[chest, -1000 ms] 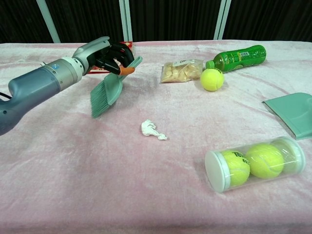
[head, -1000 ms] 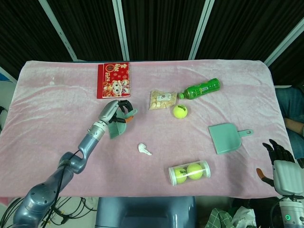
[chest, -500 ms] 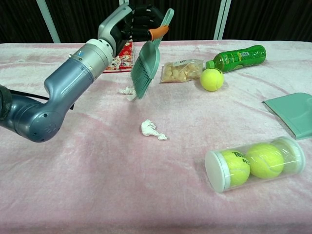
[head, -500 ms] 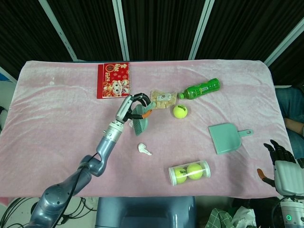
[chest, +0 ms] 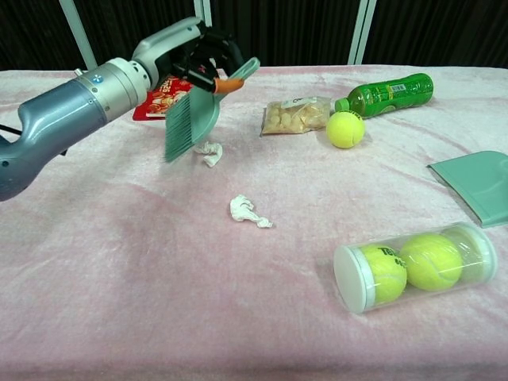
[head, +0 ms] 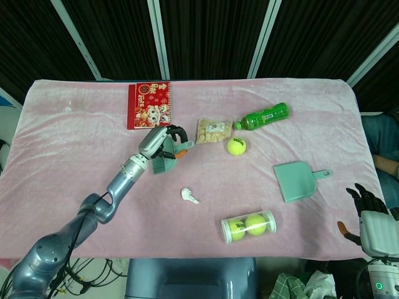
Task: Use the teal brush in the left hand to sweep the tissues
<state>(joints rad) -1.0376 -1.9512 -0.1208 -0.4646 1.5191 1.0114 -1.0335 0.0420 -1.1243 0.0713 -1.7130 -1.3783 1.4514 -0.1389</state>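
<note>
My left hand (head: 161, 141) (chest: 200, 57) grips the handle of the teal brush (head: 164, 163) (chest: 191, 117). The brush hangs tilted, bristles down and to the left, just above the pink cloth. One crumpled white tissue (chest: 209, 151) lies right beside the bristle tips; in the head view the brush hides it. A second tissue (head: 189, 195) (chest: 249, 212) lies further forward, apart from the brush. My right hand (head: 368, 208) hangs off the table's front right corner, fingers spread and holding nothing.
A teal dustpan (head: 299, 180) (chest: 479, 185) lies to the right. A clear tube of tennis balls (head: 248, 225) (chest: 413, 266) sits at the front. Behind are a loose tennis ball (head: 236, 146), a green bottle (head: 265, 116), a snack bag (head: 212, 131) and a red booklet (head: 149, 104).
My left hand has swung back to the left and lowered, carrying the brush. The bristles now sit left of the nearer tissue. The right hand has not moved.
</note>
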